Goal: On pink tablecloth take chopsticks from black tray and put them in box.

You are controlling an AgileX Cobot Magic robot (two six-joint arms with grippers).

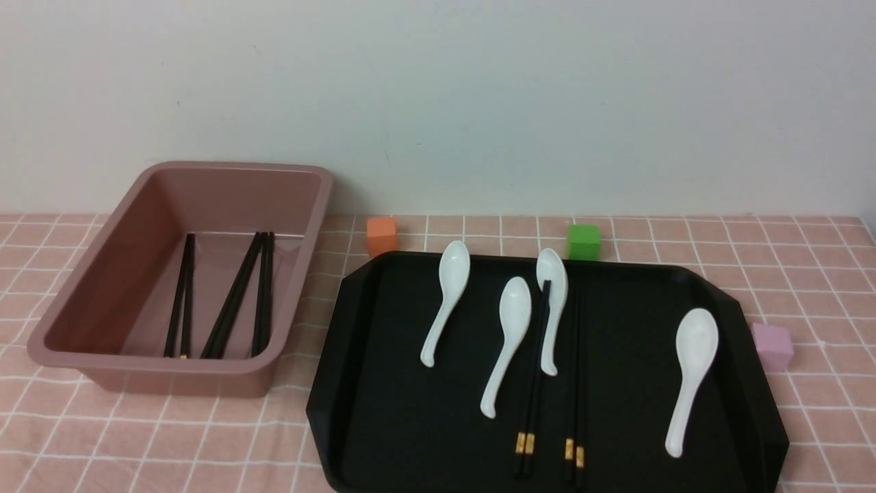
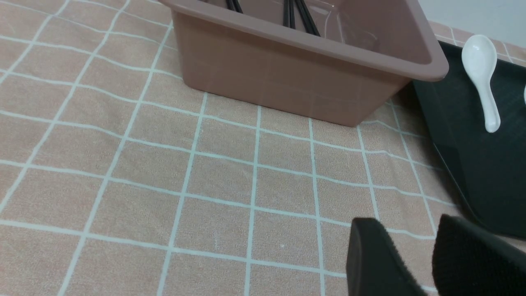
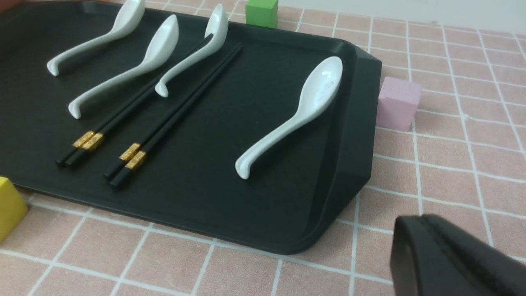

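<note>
Two chopstick pairs (image 1: 547, 383) dim against black tray (image 1: 383, 383) (tips lost), left gripper (image 2: 427, 246) agape, right gripper (image 3: 427, 230) closed, both empty.

The pink tablecloth (image 1: 787, 274) carries the box (image 1: 75, 342) at nine o'clock, the black tray (image 1: 410, 438) centre-right, orange (image 1: 381, 236) and green (image 1: 584, 241) cubes behind it, a pink cube (image 1: 773, 347) at three o'clock.

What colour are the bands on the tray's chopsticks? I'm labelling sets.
Gold, on black chopsticks; clearest in the right wrist view.

Plain pale grey-white wall (image 1: 479, 103) behind the table, evenly lit, faint small marks
</note>
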